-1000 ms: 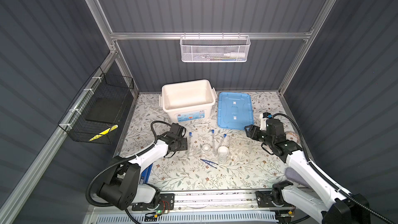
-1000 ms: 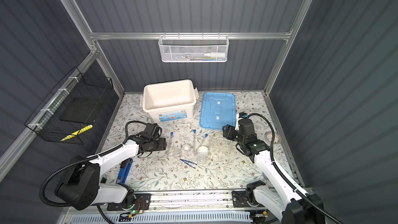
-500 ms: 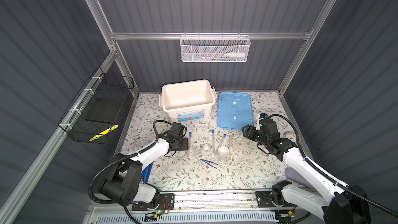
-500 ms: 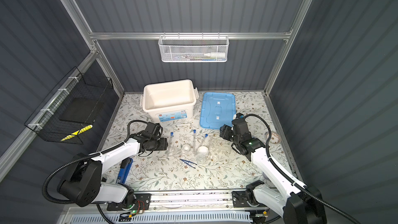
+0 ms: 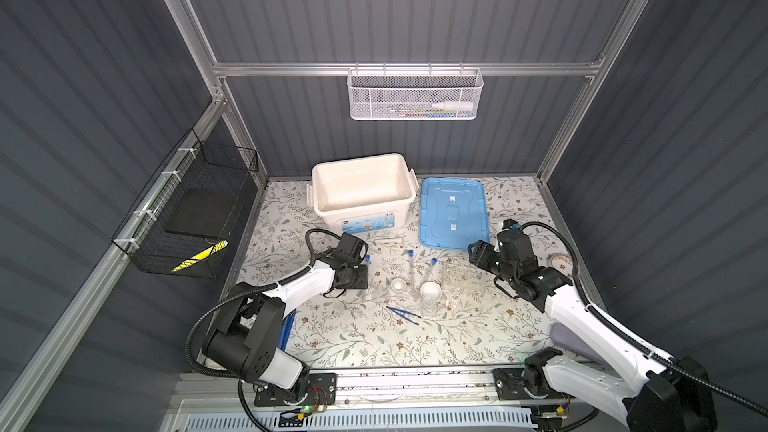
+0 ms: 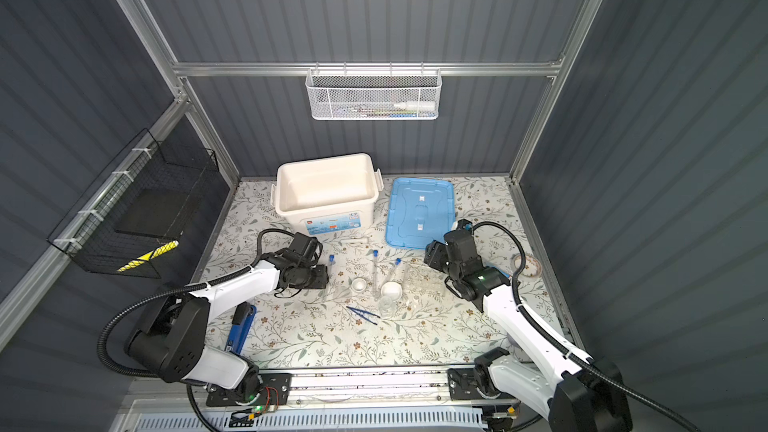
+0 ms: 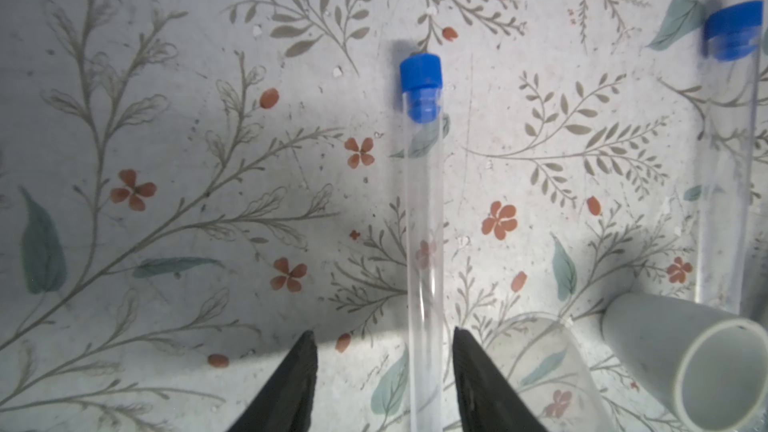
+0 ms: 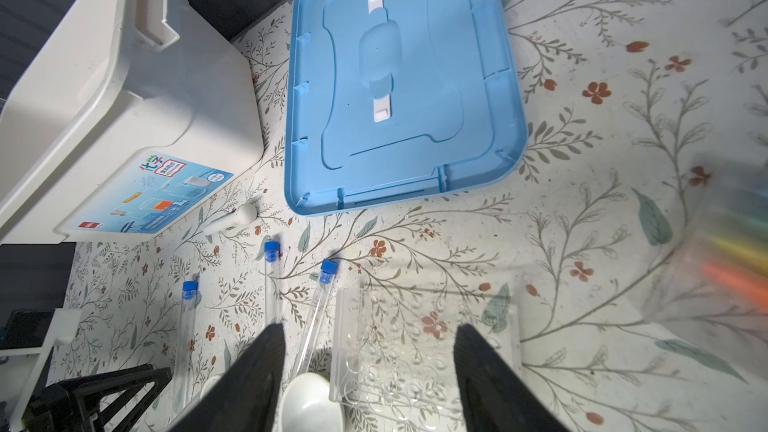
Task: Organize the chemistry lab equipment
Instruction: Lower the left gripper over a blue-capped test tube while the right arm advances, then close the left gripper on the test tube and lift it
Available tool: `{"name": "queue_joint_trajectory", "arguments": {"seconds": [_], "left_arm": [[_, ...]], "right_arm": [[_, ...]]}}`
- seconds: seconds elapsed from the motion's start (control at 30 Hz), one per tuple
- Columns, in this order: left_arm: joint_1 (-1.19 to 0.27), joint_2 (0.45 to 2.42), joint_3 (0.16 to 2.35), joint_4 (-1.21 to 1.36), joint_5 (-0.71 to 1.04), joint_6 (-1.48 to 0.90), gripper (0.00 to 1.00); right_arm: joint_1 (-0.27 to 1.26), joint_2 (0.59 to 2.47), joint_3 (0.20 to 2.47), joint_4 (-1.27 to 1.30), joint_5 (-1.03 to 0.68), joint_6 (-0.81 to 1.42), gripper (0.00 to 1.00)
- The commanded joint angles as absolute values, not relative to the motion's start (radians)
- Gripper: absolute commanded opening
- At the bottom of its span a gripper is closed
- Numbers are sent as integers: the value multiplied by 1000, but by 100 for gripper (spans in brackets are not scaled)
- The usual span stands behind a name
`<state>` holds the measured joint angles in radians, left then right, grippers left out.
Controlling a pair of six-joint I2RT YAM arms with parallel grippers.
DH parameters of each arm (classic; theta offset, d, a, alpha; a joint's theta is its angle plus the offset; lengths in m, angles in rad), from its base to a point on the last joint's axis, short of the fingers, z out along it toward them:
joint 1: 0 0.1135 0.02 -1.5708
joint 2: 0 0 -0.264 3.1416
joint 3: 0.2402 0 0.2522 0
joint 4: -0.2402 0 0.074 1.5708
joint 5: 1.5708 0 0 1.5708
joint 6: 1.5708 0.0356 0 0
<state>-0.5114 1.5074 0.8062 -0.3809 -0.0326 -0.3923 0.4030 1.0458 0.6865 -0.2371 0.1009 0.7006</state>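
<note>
Three clear blue-capped test tubes lie on the floral mat. My left gripper (image 7: 383, 331) is open and low over the leftmost test tube (image 7: 424, 222); the tube lies between its jaws, close to one finger, with a gap at the other. The second tube (image 5: 411, 272) and third tube (image 5: 430, 272) lie mid-table beside two small white dishes (image 5: 399, 283) (image 5: 431, 290), the small clear flask (image 5: 428, 307) and blue tweezers (image 5: 403, 312). The white rod (image 5: 388, 239) lies before the bin. My right gripper (image 8: 370, 328) hangs open over the clear rack (image 8: 415, 347), fingers apart on either side of it.
The big white bin (image 6: 328, 218) stands at the back, its blue lid (image 6: 419, 211) flat beside it. A blurred pack of coloured highlighters (image 8: 731, 251) and a tape roll (image 6: 527, 264) lie to the right. A blue tool (image 6: 241, 328) lies at the front left.
My right gripper has barely moved, staying over the clear rack. The left gripper's jaws have narrowed around the leftmost test tube.
</note>
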Motion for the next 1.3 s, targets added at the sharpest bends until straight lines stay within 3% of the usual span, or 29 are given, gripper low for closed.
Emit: {"name": "queue_joint_trajectory", "arguments": {"seconds": [0.0,0.9,1.27], "left_arm": [[-529,1532,837,-416,-39,-378,53],[-538,1554,798,-457,-111,-412,42],[-538,1532,779,-473,-141,-412,43]], "right_arm": [[411,1022,701,-276,135,709,67],[414,1023,697,-308,126,718,68],[415,1007,695,-333,125,710,69]]}}
